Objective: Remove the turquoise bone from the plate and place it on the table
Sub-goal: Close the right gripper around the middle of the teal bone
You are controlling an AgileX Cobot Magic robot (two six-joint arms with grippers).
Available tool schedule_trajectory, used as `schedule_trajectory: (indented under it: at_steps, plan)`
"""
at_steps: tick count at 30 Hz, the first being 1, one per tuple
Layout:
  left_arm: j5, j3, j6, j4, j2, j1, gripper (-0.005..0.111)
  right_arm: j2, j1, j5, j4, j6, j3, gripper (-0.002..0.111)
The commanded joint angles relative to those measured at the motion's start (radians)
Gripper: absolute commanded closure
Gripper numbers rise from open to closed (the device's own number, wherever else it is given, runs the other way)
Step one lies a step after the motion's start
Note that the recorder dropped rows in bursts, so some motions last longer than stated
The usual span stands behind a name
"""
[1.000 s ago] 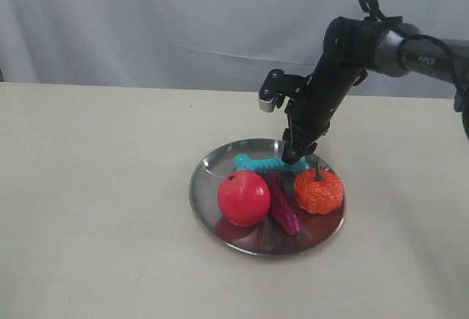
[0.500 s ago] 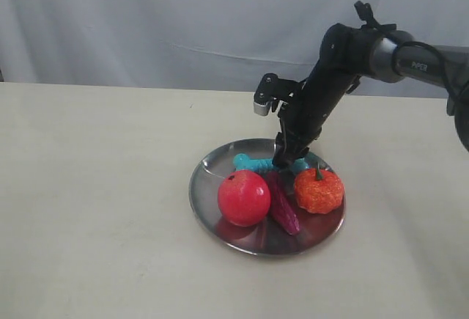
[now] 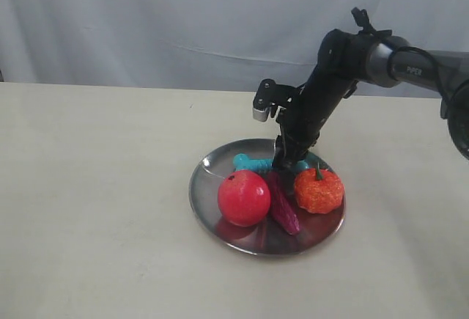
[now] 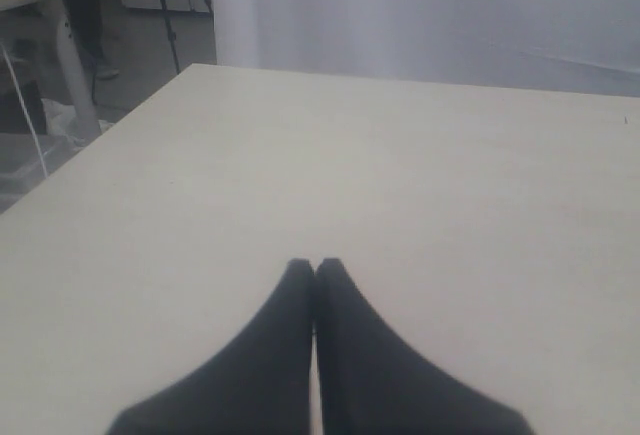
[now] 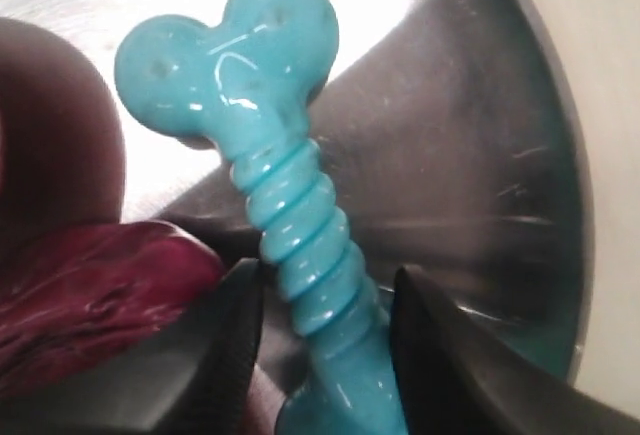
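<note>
The turquoise bone (image 3: 252, 163) lies on the far part of the silver plate (image 3: 199, 189), behind the toy fruits. My right gripper (image 3: 283, 163) reaches down onto it. In the right wrist view the ribbed shaft of the bone (image 5: 300, 217) runs between the fingers (image 5: 232, 327) of my right gripper (image 5: 325, 280), which is open with a gap still showing on one side. The bone rests on the plate (image 5: 470, 155). My left gripper (image 4: 315, 266) is shut and empty above the bare cream table (image 4: 450, 185); it does not show in the exterior view.
A red apple (image 3: 244, 197), a dark purple vegetable (image 3: 283, 205) and an orange pumpkin (image 3: 319, 190) share the plate, close in front of the bone. The purple vegetable (image 5: 90, 295) nearly touches one finger. Cream table (image 3: 95, 187) surrounds the plate; a grey cloth backdrop hangs behind.
My right gripper has slid left along the bone from its right end and dropped lower, now straddling the shaft. The bone and fruits have not moved.
</note>
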Motion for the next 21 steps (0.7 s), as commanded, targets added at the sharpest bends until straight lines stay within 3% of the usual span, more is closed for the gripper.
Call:
schedule_trajectory:
  at_steps: [1,8,10,16,21]
  plan:
    - [-0.005,0.003,-0.004,0.003,-0.001,0.002,0.107,0.027,-0.002,0.001,0.004,-0.001,-0.001,0.06]
    - [-0.005,0.003,-0.004,0.003,-0.001,0.002,0.107,0.027,0.005,-0.002,0.0,-0.01,-0.001,0.061]
    - [-0.005,0.003,-0.004,0.003,-0.001,0.002,0.107,0.027,0.008,-0.007,0.0,-0.016,-0.001,0.069]
    - [-0.005,0.003,-0.004,0.003,-0.001,0.002,0.107,0.027,0.014,-0.011,0.0,-0.009,-0.001,0.108]
    - [-0.005,0.003,-0.004,0.003,-0.001,0.002,0.107,0.008,0.019,-0.071,0.0,0.071,-0.001,0.109]
